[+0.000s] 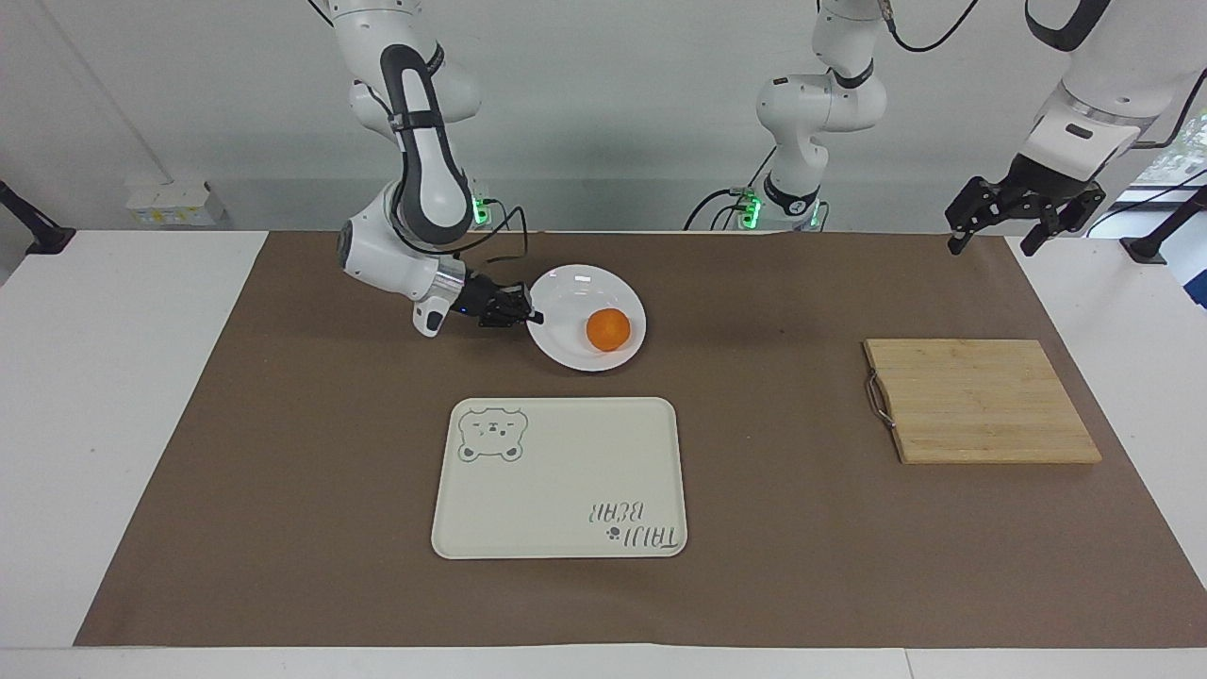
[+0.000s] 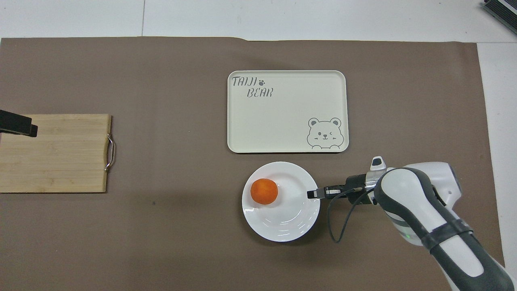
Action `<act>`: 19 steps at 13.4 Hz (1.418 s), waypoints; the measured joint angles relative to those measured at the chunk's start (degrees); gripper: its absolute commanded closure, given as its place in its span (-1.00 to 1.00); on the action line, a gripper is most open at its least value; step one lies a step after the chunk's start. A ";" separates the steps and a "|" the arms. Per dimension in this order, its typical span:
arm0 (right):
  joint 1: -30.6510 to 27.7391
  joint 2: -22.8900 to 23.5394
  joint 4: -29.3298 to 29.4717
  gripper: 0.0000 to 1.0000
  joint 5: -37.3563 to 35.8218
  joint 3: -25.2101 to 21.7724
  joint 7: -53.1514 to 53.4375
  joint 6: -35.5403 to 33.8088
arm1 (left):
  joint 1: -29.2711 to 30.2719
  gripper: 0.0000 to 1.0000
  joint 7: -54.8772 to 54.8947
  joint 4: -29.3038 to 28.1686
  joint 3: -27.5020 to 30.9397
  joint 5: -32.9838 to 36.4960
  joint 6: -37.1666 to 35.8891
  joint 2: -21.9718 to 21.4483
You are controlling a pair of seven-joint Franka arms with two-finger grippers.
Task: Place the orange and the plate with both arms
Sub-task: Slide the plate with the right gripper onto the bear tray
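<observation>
The orange sits in the plate, off centre toward the left arm's end. The plate is held just above the brown mat, nearer the robots than the tray. The right gripper is clenched on the plate's rim at the right arm's end; its fingertips are hard to make out against the rim. The left gripper hangs released over the mat's edge near the cutting board, mostly cut off in the overhead view.
</observation>
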 measured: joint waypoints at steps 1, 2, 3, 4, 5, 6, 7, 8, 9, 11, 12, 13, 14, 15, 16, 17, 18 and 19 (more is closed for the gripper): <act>-1.34 0.19 1.00 1.00 0.00 -0.03 -0.68 -1.31 | 0.00 -1.00 0.00 0.00 0.02 0.00 0.00 0.00; -2.63 0.49 2.22 1.00 0.00 -0.07 -0.98 -2.75 | 0.01 -1.00 0.00 0.00 0.06 0.00 0.00 0.00; -3.67 0.97 3.70 1.00 0.00 -0.08 -1.02 -3.74 | 0.02 -1.00 0.00 0.00 0.11 0.00 0.00 0.00; -4.29 1.66 5.34 1.00 0.00 -0.09 -1.02 -4.17 | 0.03 -1.00 0.00 0.00 0.14 0.00 0.00 0.00; -4.50 2.59 7.20 1.00 0.00 -0.09 -1.01 -4.35 | 0.03 -1.00 0.00 0.00 0.15 0.00 0.00 0.00; -4.52 3.80 9.34 1.00 0.00 -0.07 -0.84 -4.37 | 0.03 -1.00 0.00 0.00 0.15 0.00 0.00 0.00; -4.52 5.18 11.61 1.00 0.00 -0.07 -0.58 -4.38 | 0.03 -1.00 0.00 0.00 0.15 0.00 0.00 0.00; -4.52 6.75 14.26 1.00 0.00 -0.07 0.25 -4.37 | 0.03 -1.00 0.00 0.00 0.15 0.00 0.00 0.00; -4.52 8.46 17.28 1.00 0.00 -0.08 1.88 -4.34 | 0.03 -1.00 0.00 0.00 0.15 0.00 0.00 0.00; -4.53 11.47 23.19 1.00 0.00 -0.08 6.61 -4.22 | 0.03 -1.00 0.00 0.00 0.15 0.00 0.00 0.00; -4.52 13.01 26.27 1.00 0.00 -0.07 9.21 -4.11 | 0.03 -1.00 0.00 0.00 0.15 0.00 0.00 0.00; -4.50 14.62 29.21 1.00 0.00 -0.05 11.11 -4.07 | 0.03 -1.00 0.00 0.00 0.15 0.00 0.00 0.00; -4.49 16.64 32.38 1.00 0.00 -0.04 12.85 -4.04 | 0.03 -1.00 0.00 0.00 0.15 0.00 0.00 0.00; -4.49 18.94 35.45 1.00 0.00 -0.04 14.20 -3.96 | 0.03 -1.00 0.00 0.00 0.15 0.00 0.00 0.00; -4.49 21.13 38.03 1.00 0.00 -0.04 15.07 -3.41 | 0.03 -1.00 0.00 0.00 0.15 0.00 0.00 0.00; -4.47 23.19 40.23 1.00 0.12 -0.02 15.89 -1.71 | 0.03 -1.00 0.00 0.00 0.15 0.00 0.00 0.00; -4.45 24.97 41.78 1.00 0.45 0.02 16.44 0.29 | 0.03 -1.00 0.00 0.00 0.15 0.00 0.00 0.00; -4.42 26.45 42.79 1.00 0.68 0.08 16.55 1.58 | 0.03 -1.00 0.00 0.00 0.15 0.00 0.00 0.00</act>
